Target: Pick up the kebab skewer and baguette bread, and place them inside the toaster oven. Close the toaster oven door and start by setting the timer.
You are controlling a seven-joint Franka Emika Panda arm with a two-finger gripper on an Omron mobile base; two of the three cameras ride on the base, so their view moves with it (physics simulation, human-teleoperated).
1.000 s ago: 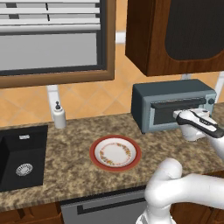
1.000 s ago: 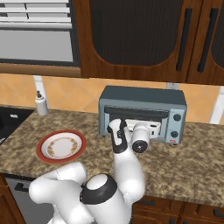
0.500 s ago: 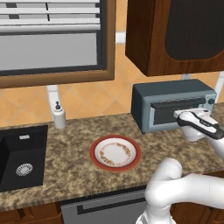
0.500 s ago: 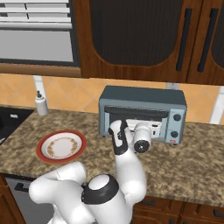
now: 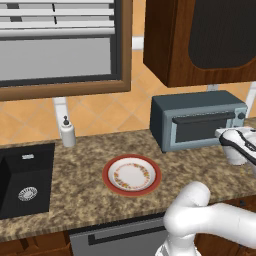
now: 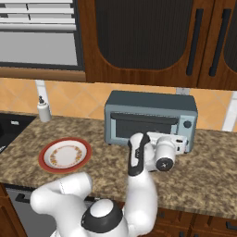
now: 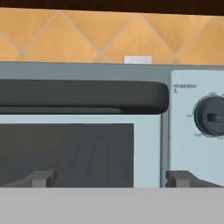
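Observation:
The blue-grey toaster oven [image 5: 197,122] [image 6: 150,118] stands on the counter with its door [image 7: 65,151] shut. The door's dark bar handle [image 7: 83,97] runs across the top of the hand view. A round timer knob [image 7: 212,117] sits on the panel to the right. My gripper [image 7: 110,179] [image 6: 172,142] hovers open just in front of the door, below the handle, with nothing between its fingertips [image 7: 41,178]. The kebab skewer and the baguette bread are hidden from view.
A red-rimmed plate [image 5: 107,172] [image 6: 46,157] with nothing on it lies on the speckled counter left of the oven. A soap dispenser [image 5: 67,133] and a dark sink [image 5: 25,177] are further left. Dark wooden cabinets [image 6: 139,41] hang above the oven.
The hand has drawn back a little from the oven front and shifted right. Its jaws have spread slightly wider. The oven door stays shut.

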